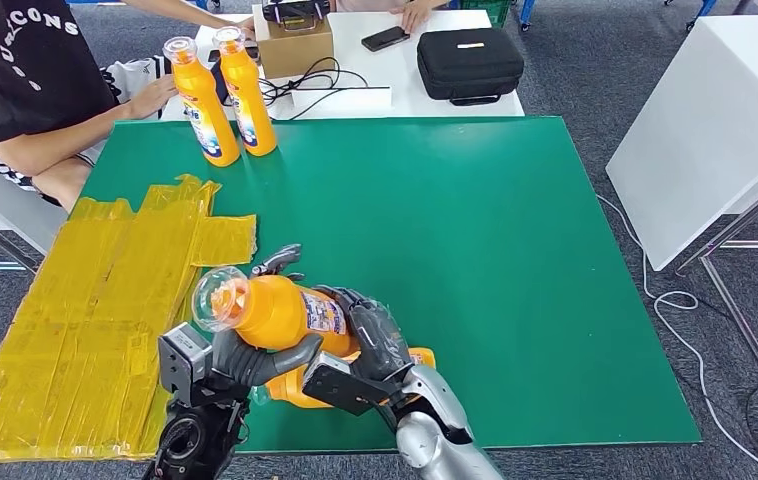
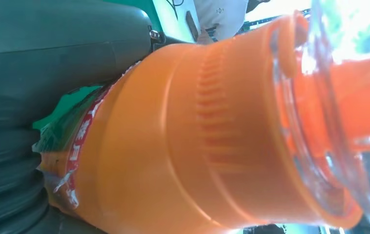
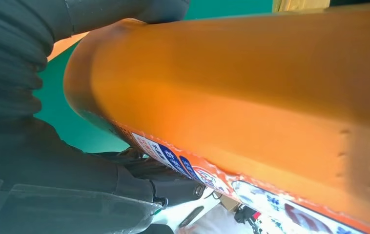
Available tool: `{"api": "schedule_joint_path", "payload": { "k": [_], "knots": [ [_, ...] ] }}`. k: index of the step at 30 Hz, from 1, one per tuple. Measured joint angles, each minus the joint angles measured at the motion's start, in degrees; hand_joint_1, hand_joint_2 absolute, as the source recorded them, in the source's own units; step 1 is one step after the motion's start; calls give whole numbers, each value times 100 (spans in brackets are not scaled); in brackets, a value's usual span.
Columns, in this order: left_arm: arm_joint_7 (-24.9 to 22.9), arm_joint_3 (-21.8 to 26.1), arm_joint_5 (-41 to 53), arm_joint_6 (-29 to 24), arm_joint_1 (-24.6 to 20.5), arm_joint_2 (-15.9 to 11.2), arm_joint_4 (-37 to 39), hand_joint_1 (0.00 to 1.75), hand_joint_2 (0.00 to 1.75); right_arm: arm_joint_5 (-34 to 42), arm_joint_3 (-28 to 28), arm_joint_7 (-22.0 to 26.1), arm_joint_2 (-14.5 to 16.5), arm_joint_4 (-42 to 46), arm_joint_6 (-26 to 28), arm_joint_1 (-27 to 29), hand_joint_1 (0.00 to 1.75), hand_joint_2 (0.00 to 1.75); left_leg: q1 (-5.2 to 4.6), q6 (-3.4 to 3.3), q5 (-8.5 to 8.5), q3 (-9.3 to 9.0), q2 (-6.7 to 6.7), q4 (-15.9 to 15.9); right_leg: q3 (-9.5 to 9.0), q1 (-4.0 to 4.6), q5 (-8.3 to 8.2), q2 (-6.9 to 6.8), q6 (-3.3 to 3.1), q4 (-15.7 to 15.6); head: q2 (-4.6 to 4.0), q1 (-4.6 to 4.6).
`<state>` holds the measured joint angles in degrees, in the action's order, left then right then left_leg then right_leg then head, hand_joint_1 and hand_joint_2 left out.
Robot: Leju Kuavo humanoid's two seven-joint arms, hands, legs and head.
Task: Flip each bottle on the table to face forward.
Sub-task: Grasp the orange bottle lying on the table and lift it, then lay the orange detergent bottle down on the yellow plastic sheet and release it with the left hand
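Observation:
An orange bottle with a clear cap is held lying sideways, above the green table, near its front edge. My left hand grips it from below, near the neck. My right hand wraps its labelled body. The left wrist view shows the bottle's ribbed shoulder close up beside my left hand. In the right wrist view the bottle's side lies against my right hand. More orange shows beneath the hands. Two orange bottles stand upright at the back left.
A crinkled yellow sheet covers the table's left side. A seated person's hand rests beside the standing bottles. Behind the table are a cardboard box, a phone and a black case. A white table stands to the right.

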<state>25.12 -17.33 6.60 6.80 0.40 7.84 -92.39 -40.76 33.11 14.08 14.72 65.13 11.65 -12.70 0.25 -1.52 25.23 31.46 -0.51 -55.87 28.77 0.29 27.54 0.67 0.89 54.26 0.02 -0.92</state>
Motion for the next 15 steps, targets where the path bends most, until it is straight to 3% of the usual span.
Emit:
{"api": "schedule_joint_path", "payload": {
  "k": [15],
  "knots": [
    [42,57,18,48,27,111,-4,175,175,232,4,111,-5,-70,97,-5,175,175,0,0,0,-1,0,0,0,1,0,0,0,0,0,1]
  ]
}}
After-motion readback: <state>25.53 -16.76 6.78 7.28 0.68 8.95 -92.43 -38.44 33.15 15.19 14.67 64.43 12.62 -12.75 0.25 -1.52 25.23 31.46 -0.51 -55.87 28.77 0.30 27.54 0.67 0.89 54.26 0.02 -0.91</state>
